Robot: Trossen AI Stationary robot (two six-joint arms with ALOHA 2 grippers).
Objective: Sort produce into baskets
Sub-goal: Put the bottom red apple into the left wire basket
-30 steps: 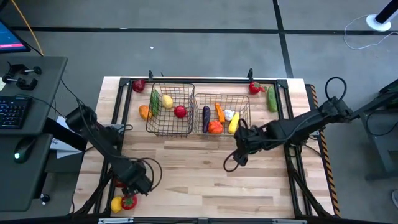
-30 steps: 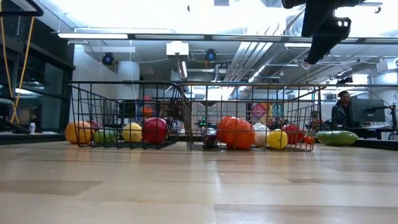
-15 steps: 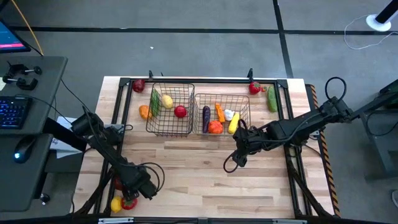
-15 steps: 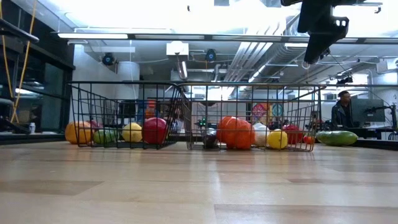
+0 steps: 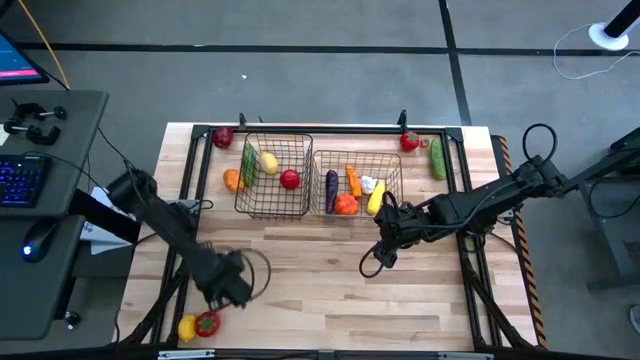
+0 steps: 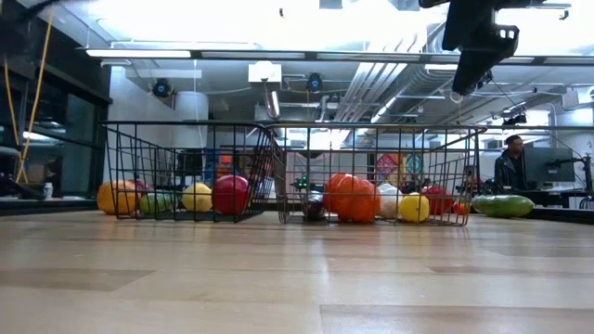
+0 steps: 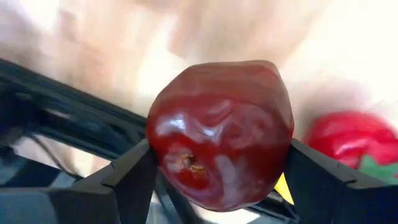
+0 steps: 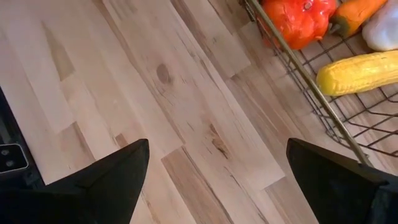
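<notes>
**Carry the red apple to the fruit basket**

The left gripper [image 5: 232, 287] is squeezing a dark red apple [image 7: 219, 134] between its two fingers [image 7: 127, 180]. It sits above the near left part of the wooden table [image 5: 310, 270], well away from the baskets.

To do this step well, I think the arm should lift the apple high enough to clear the basket's wire wall. It should then move over the narrower basket [image 5: 274, 177], where a red fruit [image 5: 290, 179] and a yellow lemon [image 5: 268, 163] already lie. It is best to open the fingers only when the apple is low inside, because a round apple could roll or bounce out. The arm should also keep clear of the red pepper [image 5: 207, 323] and the yellow piece [image 5: 186, 327] that lie just beside the gripper, near the table's edge.

The apple is shiny and dark red, a bit lumpy, with a small brown dimple on one end. It fills the gap between the fingers.

The right gripper [image 5: 384, 238] waits with fingers wide apart and holding nothing, just in front of the wider basket [image 5: 357, 185]. That basket holds an orange-red vegetable [image 8: 294, 20], a yellow corn cob [image 8: 359, 71] and more.
</notes>
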